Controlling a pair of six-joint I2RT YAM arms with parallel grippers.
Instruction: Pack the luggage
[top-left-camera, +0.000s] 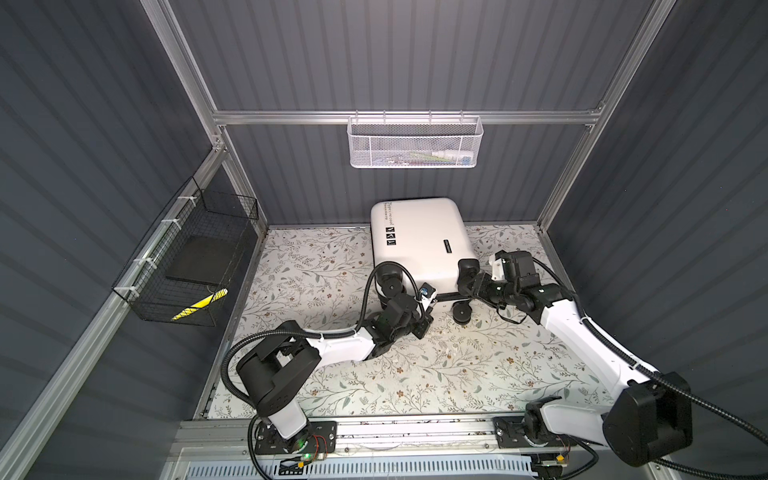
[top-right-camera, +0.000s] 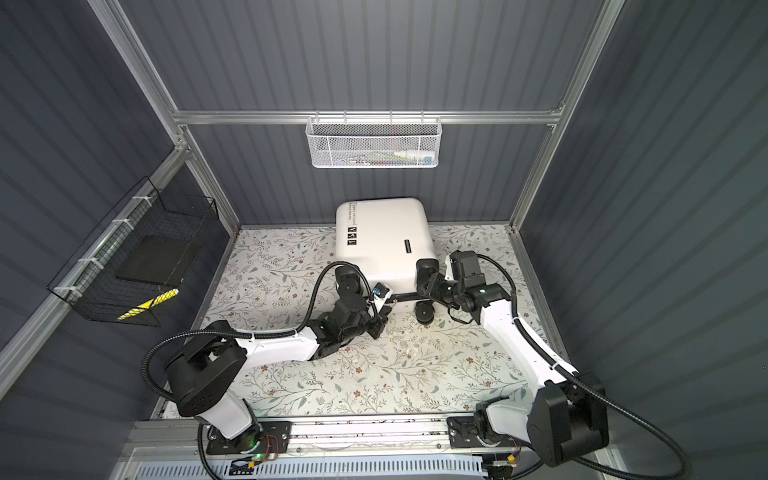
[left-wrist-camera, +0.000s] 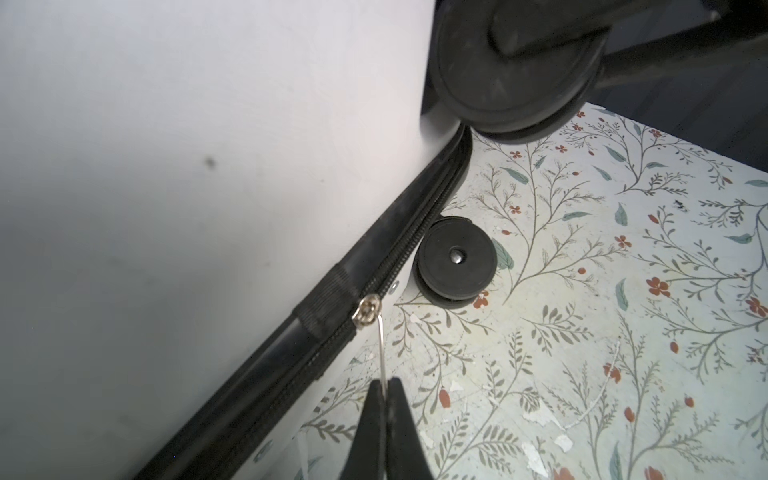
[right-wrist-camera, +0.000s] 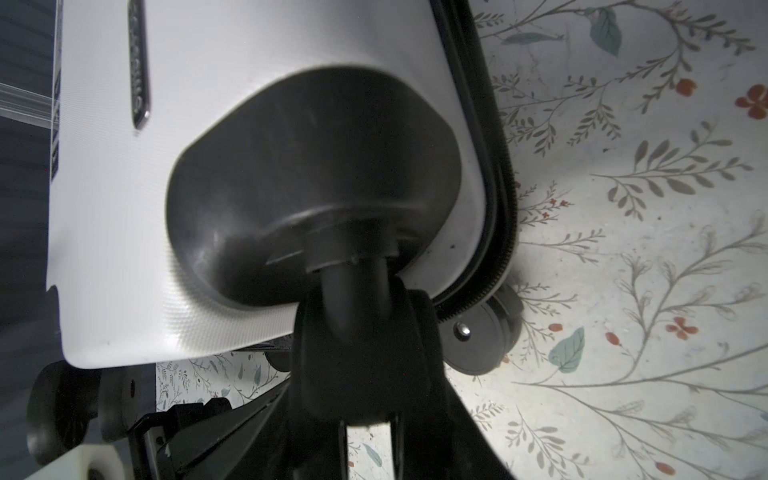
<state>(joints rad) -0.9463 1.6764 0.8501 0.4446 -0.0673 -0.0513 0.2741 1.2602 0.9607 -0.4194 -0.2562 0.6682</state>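
White mesh basket hangs behind luggage; wire basket left.

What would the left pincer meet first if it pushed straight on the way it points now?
The zipper slider on the luggage: the left pincer, shut on the thin metal pull, aims at it, with the black zipper trim right behind. Depth is hard to judge.

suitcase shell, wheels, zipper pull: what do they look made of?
Suitcase shell: hard plastic by the look, white and matte, with a fine woven-like grain.
Wheel: black and dull, moulded plastic or rubber, cannot tell which; shiny metal rivet at the hub.
Zipper pull: thin silvery metal with a bright glint; its slider looks like the same metal.
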